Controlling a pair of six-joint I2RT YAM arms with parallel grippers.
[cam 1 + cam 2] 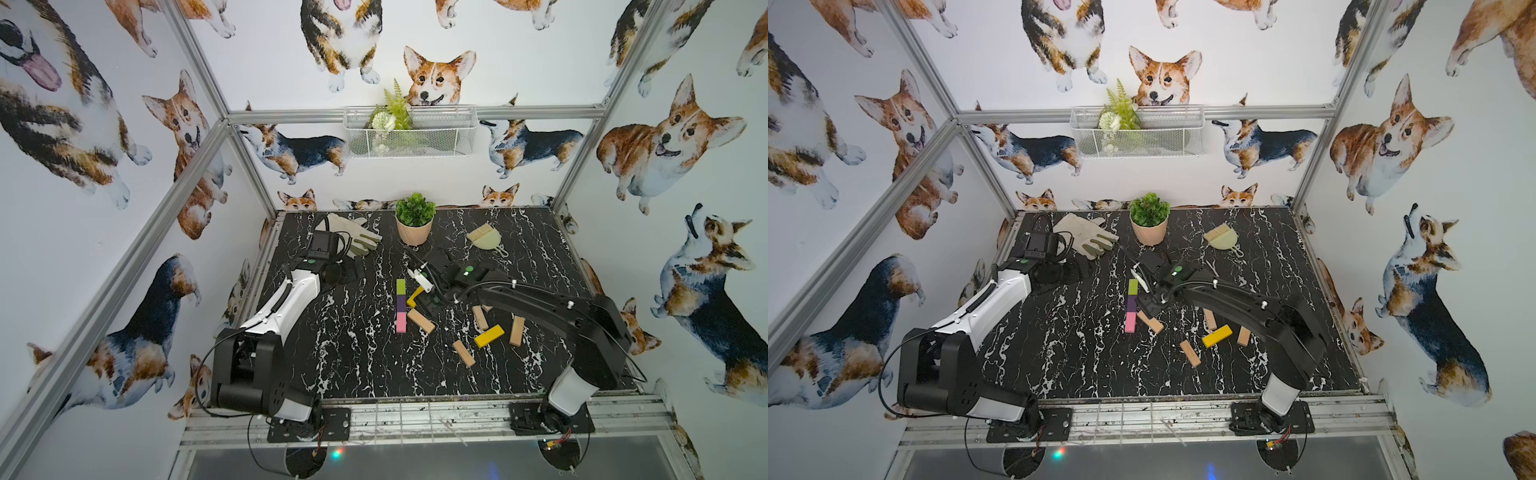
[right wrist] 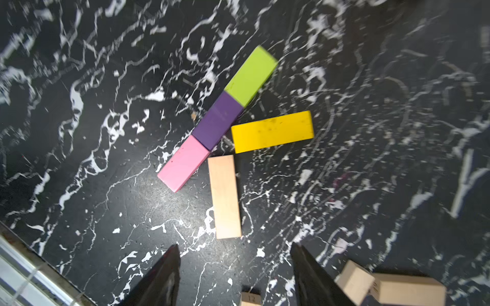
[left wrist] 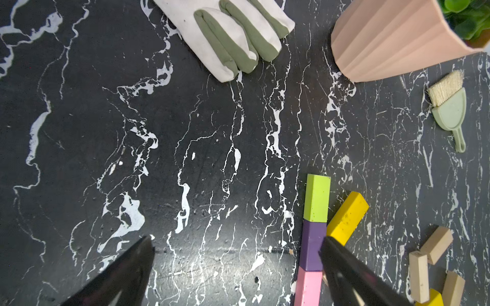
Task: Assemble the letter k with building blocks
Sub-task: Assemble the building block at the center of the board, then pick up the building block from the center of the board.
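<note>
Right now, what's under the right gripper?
A yellow block, angled beside the purple block. In a top view the right gripper covers part; the wrist view shows it whole.

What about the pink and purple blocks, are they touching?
Touching. In the right wrist view the pink block and purple block sit end to end, with no gap showing between them.
</note>
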